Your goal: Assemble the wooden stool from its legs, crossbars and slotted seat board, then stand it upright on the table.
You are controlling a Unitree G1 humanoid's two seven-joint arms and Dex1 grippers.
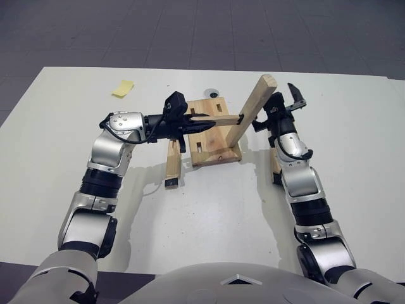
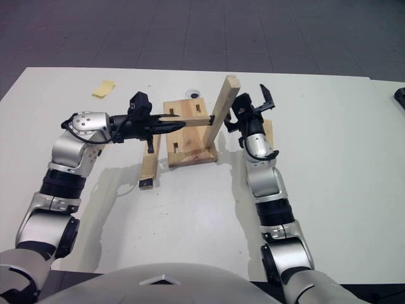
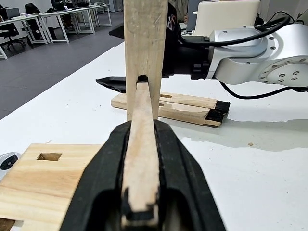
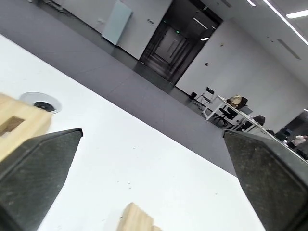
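- On the white table (image 1: 76, 114) lies one seat board (image 1: 212, 142): flat pale wood with rectangular slots.
- Four square-section wooden legs counted:
  - One tilted leg (image 1: 256, 101) stands at the board's right edge.
  - One lying leg (image 1: 171, 166) with a black end cap is left of the board.
  - Two more legs lie by the right forearm.
- One slim crossbar (image 1: 224, 118): the left gripper (image 1: 193, 124) clamps it lengthwise, its far end in the tilted leg's notch.
- The right gripper (image 1: 277, 106) is spread wide and holds nothing, just right of the tilted leg.
- One yellow sticky note (image 1: 123, 88) lies far left.
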